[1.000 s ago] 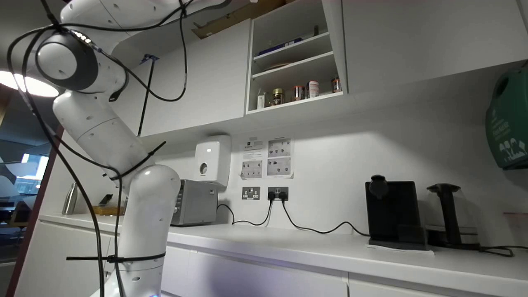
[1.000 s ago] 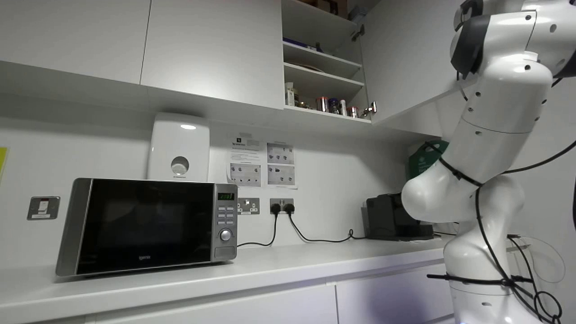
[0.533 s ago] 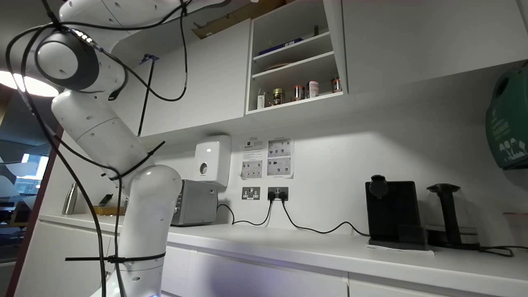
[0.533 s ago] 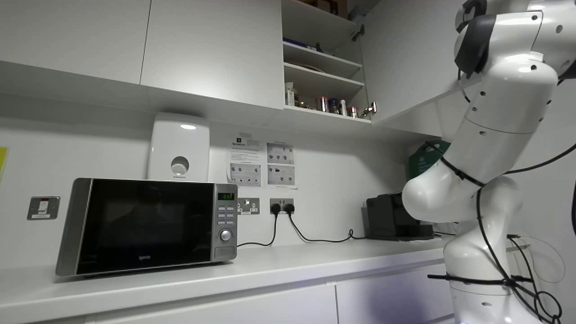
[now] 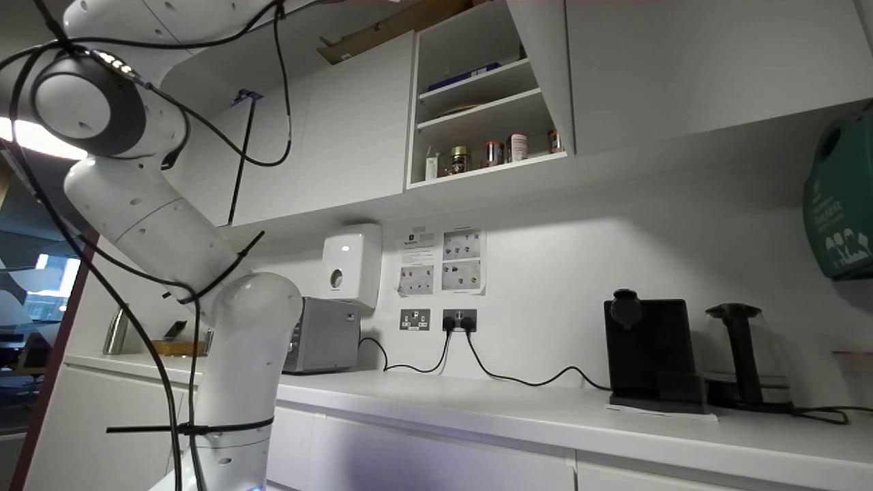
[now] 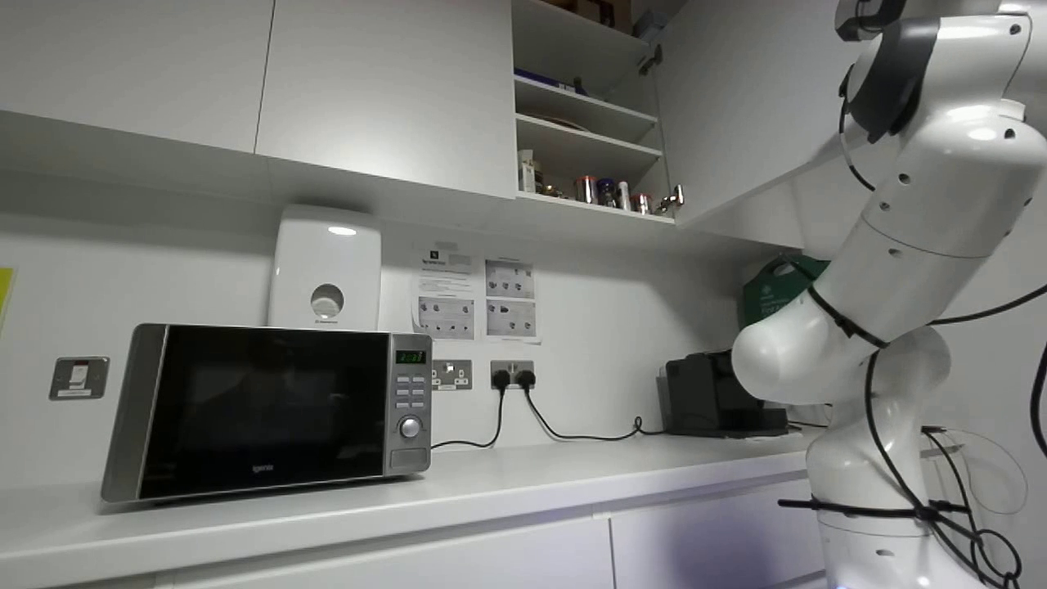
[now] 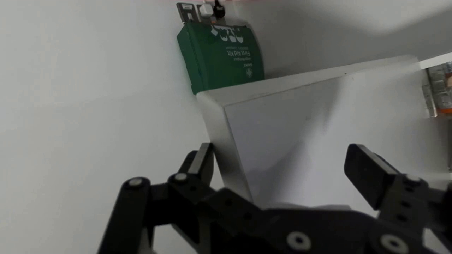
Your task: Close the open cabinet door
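Observation:
The white cabinet door (image 5: pixel 549 48) stands open, hinged at the right side of the wall cabinet (image 5: pixel 487 172). It shows as a narrow slanted strip there and as a broad panel in an exterior view (image 6: pixel 736 98). Jars (image 5: pixel 460 160) stand on the lowest shelf. In the wrist view, which is upside down, the door (image 7: pixel 310 116) shows its inner face, with its free edge between my fingers. My gripper (image 7: pixel 280 150) is open. The left finger is at the outer side of that edge, seemingly touching; the right finger is over the inner face. The gripper is out of one exterior view.
Identical white cabinet fronts (image 5: pixel 709 61) flank the open cabinet. A green first-aid kit (image 7: pixel 226 56) hangs on the wall past the door. A microwave (image 6: pixel 270 409), coffee machine (image 5: pixel 648 348) and kettle (image 5: pixel 740 354) stand on the counter (image 5: pixel 477 402). Cables hang along the arm.
The door has swung a little toward the cabinet and hides more of the shelves in an exterior view. The arm has shifted, mostly in the last half second, away from the wall cabinets.

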You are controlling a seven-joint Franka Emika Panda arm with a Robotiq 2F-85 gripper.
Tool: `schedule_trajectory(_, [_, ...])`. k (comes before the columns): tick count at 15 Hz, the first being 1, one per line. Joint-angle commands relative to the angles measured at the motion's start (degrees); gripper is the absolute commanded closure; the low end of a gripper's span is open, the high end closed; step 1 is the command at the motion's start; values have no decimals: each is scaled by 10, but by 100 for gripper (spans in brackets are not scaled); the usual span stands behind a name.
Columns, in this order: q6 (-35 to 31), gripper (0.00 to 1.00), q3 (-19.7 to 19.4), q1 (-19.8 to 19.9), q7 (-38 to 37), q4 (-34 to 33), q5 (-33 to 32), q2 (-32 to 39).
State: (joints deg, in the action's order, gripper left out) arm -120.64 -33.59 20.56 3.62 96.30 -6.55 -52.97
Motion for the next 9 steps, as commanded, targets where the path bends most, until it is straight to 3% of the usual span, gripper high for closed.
schedule_trajectory(1, [35,0,39,-31,2,33,27,-31])
schedule_trajectory(9, [86,0,76,-82,7,57,47,-80])
